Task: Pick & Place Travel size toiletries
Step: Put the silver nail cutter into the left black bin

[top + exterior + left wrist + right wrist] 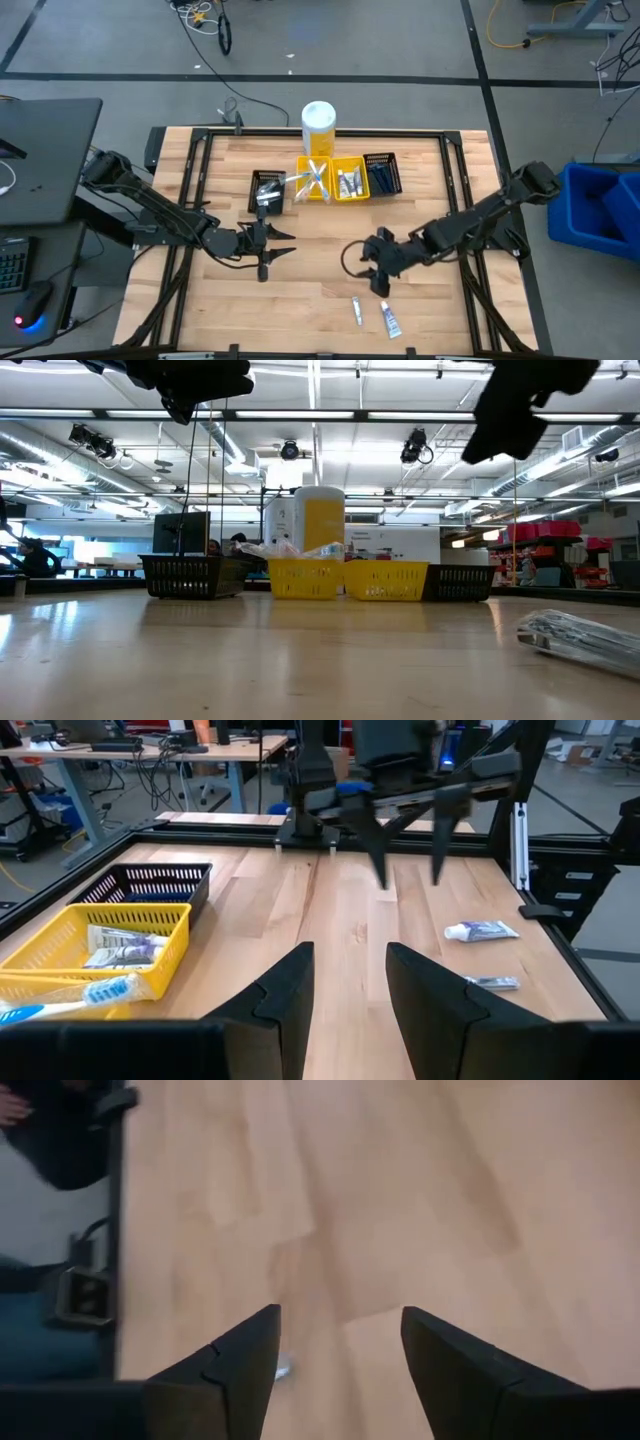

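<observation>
Lying on bare wood near the table's near edge, right of centre, are two loose toiletries: a small white toothpaste tube (389, 320) and, just to its left, a slim silvery piece (356, 311), close together but apart. Whatever printing the tube carries is too small to read. The right gripper (380, 280) hangs above the boards just on the far side of these two, its fingers (232, 1370) partly open with nothing between them, only plain wood showing in the gap. Farther away, toward the table's far side, stand four bins in a row: a black bin (267, 190) on the left, a yellow bin (313, 178) with toothbrushes (316, 176) sticking up, a second yellow bin (350, 178) holding small tubes (347, 181), and another black bin (383, 172) with dark slim items. Behind them rises a tall white-and-yellow container (318, 128); no writing on it is legible. The left gripper (277, 246) waits over the boards left of centre, near the first black bin, its fingers (283, 995) parted and empty.
</observation>
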### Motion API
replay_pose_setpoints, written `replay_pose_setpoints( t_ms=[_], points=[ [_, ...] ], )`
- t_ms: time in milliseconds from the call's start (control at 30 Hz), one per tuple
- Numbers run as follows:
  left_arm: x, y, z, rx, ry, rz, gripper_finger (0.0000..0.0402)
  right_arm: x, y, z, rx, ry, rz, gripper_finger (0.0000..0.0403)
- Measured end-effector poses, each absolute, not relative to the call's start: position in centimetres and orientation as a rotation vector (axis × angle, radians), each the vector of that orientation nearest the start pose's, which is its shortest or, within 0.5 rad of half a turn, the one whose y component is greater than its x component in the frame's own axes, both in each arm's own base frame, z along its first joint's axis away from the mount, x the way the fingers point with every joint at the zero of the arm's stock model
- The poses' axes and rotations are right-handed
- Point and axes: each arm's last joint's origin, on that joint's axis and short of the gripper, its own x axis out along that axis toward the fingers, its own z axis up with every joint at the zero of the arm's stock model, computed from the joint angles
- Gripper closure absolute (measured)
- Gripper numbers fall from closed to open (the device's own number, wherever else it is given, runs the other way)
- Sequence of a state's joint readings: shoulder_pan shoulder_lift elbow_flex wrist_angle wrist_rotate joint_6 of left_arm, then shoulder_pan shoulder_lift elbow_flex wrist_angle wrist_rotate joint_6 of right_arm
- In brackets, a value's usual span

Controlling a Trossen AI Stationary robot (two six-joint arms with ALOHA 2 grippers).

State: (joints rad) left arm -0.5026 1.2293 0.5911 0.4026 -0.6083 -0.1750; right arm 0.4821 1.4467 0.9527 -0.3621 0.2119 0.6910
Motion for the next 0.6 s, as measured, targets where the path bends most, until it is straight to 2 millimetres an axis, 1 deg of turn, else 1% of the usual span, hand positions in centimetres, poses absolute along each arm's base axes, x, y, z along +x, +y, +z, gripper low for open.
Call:
replay_pose_setpoints(
  t_ms=[167,333,433,600],
  points=[
    [23.0,-10.7,23.3,-0.06,0.189,0.123,0.0268,25.9,15.3,22.3,0.401,0.863,0.018,0.0193],
    [23.0,-10.7,23.4,-0.066,0.184,0.123,0.0268,26.4,18.2,20.1,0.438,0.888,0.089,0.0175],
    [23.0,-10.8,23.5,-0.08,0.175,0.123,0.0268,26.6,19.6,18.5,0.497,0.899,0.053,0.0168],
    [23.0,-10.8,23.5,-0.089,0.175,0.124,0.0268,26.5,20.5,16.0,0.546,0.939,-0.052,0.0175]
  ],
)
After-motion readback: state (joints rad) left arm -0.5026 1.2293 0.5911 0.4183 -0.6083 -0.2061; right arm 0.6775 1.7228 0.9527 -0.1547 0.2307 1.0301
